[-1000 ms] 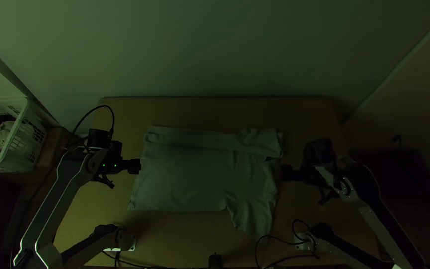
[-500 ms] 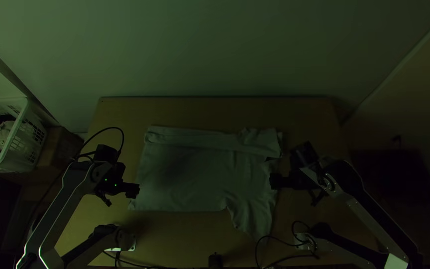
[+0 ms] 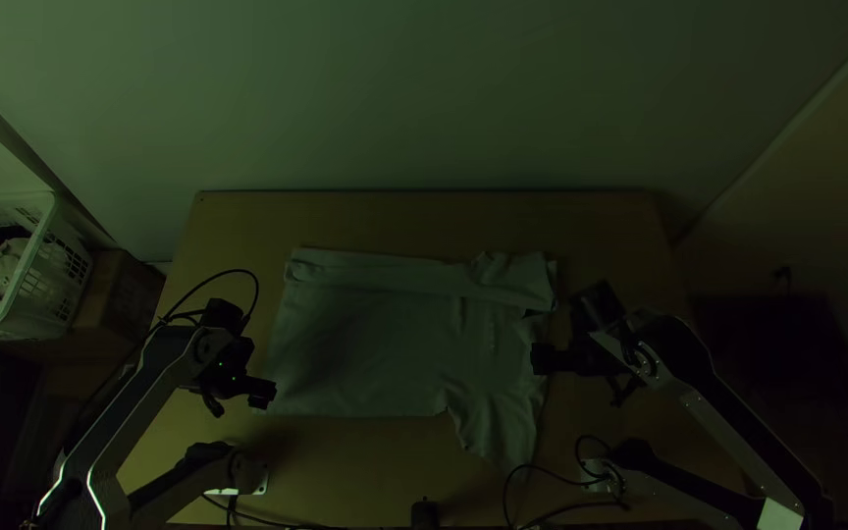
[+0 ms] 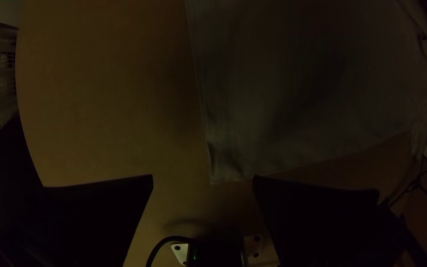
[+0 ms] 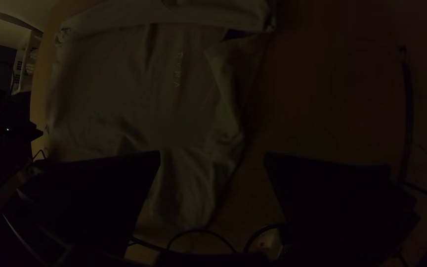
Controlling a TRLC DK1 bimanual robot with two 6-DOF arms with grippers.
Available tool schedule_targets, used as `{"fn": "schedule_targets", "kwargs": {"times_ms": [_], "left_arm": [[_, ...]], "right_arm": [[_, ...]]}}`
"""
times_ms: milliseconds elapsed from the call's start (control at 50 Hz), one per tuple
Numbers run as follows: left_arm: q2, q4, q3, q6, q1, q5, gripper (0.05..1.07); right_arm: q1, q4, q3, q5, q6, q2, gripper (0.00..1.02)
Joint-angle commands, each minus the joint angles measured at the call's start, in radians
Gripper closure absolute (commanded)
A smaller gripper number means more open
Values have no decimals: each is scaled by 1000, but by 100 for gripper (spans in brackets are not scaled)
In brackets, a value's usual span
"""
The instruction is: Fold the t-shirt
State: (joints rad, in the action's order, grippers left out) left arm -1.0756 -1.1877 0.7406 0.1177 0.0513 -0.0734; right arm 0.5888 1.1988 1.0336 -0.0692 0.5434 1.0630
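Pinching too little cloth is the likeliest slip from here. The t-shirt [image 3: 375, 339] lies mostly spread across the middle of the top view, on the wooden counter [image 3: 424, 221], with a long strip [image 3: 375, 270] along its upper edge turned in and rumpled toward the upper right. The left end effector [image 4: 203, 176] is at the left of the top view, its fingers spread, near the shirt's lower left corner [image 4: 218, 173]; nothing is pinched. The fabric is thin and flat there, so fingers set down too high or off the corner would probably close on air or scrape the wood. The right end effector [image 5: 212, 153], right of centre, is also spread wide and empty, by the shirt's right edge; closing there might catch loose creases instead of a clean edge, and the shoulder would then fold crooked. If one side came up before the other, the cloth would twist and the loose strip could flop open. The lower sleeve [image 3: 503, 427] hangs down toward a black cable [image 3: 505, 491] at the lower right, so a snag there might drag everything askew.
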Motion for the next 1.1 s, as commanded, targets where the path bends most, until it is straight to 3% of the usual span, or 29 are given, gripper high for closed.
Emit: {"fn": "schedule_targets", "kwargs": {"times_ms": [0, 680, 760, 960, 1080], "left_arm": [[-52, -15, -23, 20, 5, -26, 11], [-239, 25, -6, -18, 73, -66, 11], [-253, 36, -1, -23, 76, -75, 17], [-284, 51, 3, -41, 107, -75, 18], [-280, 53, 13, -58, 147, -75, 43]], "right_arm": [[8, 13, -14, -7, 23, 15, 6], [3, 12, -20, -7, 20, 31, 6], [3, 12, -20, -7, 20, 32, 6], [2, 12, -20, -7, 15, 37, 6], [-1, 12, -26, -7, 12, 37, 7]]}}
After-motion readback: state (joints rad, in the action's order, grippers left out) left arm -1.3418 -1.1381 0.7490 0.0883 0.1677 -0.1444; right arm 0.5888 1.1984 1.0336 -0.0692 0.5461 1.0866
